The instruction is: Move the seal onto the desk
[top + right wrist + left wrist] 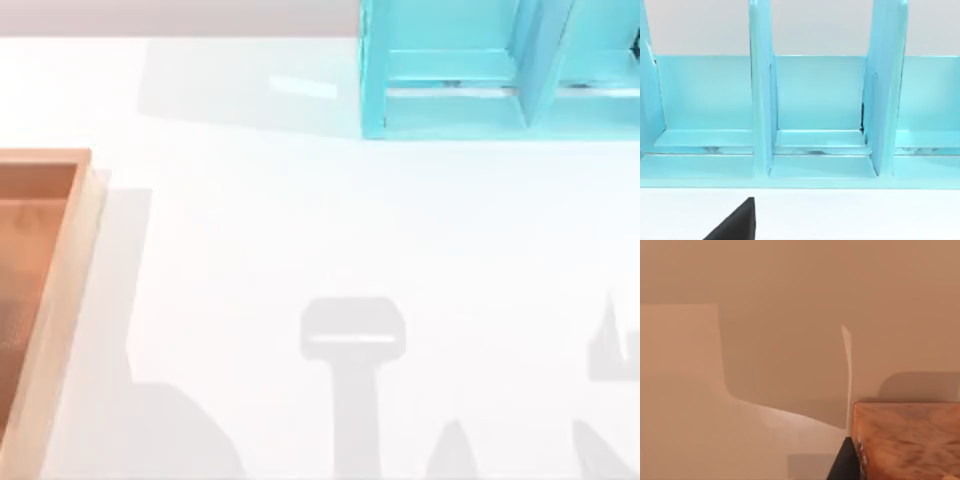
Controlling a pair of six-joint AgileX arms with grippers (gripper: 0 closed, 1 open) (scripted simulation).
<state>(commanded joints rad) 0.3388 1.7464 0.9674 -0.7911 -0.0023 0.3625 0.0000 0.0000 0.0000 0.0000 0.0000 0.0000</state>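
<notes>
So we're prob just starting, bc the desk [300, 230] is bare btw the wood tray [60, 280] and turquoise shelf [450, 90], seal's whereabouts unclear, can't tell either claw's state.

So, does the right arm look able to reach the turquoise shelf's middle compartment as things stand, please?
Probably yes: the right wrist view faces the shelf head-on, its middle compartment opens toward the camera, and just white desk lies between.
</notes>
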